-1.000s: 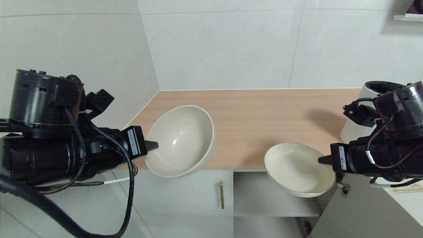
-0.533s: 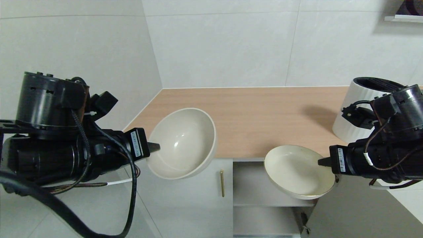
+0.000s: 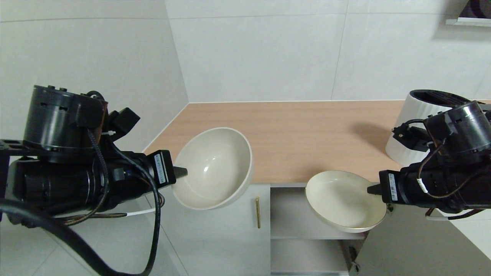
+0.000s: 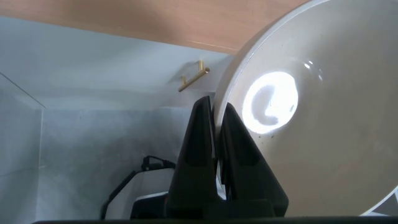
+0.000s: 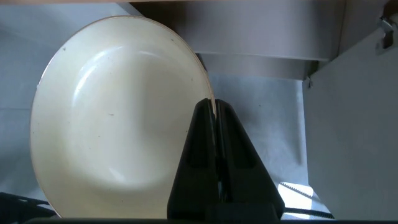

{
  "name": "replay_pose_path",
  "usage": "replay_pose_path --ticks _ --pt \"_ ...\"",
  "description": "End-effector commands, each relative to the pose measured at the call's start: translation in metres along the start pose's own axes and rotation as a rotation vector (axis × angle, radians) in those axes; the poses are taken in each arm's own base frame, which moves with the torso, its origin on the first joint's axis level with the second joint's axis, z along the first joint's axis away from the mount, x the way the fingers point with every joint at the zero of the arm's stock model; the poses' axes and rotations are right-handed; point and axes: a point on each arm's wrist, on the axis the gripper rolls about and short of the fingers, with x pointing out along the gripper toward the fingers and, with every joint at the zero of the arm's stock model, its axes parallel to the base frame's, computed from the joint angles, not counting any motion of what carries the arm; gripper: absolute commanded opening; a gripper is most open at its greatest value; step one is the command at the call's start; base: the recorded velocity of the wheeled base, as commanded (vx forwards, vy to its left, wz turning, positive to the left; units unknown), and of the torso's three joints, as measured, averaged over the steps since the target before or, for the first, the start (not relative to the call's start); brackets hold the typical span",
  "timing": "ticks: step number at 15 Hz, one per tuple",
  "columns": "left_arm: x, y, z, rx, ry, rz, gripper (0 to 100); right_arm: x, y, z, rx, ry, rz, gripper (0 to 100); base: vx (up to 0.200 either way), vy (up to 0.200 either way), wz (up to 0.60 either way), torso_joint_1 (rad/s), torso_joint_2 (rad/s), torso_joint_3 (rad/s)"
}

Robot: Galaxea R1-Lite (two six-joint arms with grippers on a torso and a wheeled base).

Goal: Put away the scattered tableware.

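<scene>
Two pieces of tableware are held in the air, one by each arm. On the left, the left gripper (image 3: 180, 171) is clenched on the left rim of a deep cream bowl (image 3: 215, 165). The wrist view shows one finger inside the rim and one outside, both pressed tight against it. The bowl is tilted with its hollow turned toward the near side. It hangs across the near edge of the wooden countertop (image 3: 299, 130), its lower part in front of the closed cabinet door (image 3: 226, 237).

On the right, the right gripper (image 3: 372, 188) pinches the right rim of a shallow cream plate (image 3: 341, 199) in the same way — rim between the two closed fingers. The plate is tilted too, its face turned up and toward the near side. It sits in front of the open compartment (image 3: 291, 214) under the counter, above the shelf (image 3: 303, 240), with its far edge overlapping the counter's near edge in the head view.

A slim brass handle (image 3: 257, 212) stands upright on the closed door, lower than both dishes and between them. A white ribbed container (image 3: 402, 147) with a dark opening stands on the countertop at the far right, partly hidden by the right arm. Pale tiled wall (image 3: 261, 57) rises behind the counter.
</scene>
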Motion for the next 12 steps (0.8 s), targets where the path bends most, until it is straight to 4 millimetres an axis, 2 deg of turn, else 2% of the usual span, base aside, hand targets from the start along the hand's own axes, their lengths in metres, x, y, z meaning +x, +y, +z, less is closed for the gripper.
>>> replay_pose_path --ticks 1,4,12 --pt "0.0026 0.0003 -0.0004 0.0 0.006 0.005 0 0.0026 -0.0002 -0.0007 0.0 0.009 -0.004 0 0.0 0.0 0.0 0.0 0.0 0.0" --pt "0.0026 0.0003 -0.0004 0.0 0.006 0.005 0 0.0026 0.0001 -0.0008 -0.001 0.008 -0.004 0 0.0 0.0 0.0 -0.081 0.2 0.112" --pt "0.0026 0.0002 -0.0002 0.0 0.005 0.004 0 0.0026 0.0001 -0.001 -0.001 0.011 -0.003 0 0.0 0.0 0.0 -0.193 0.48 0.275"
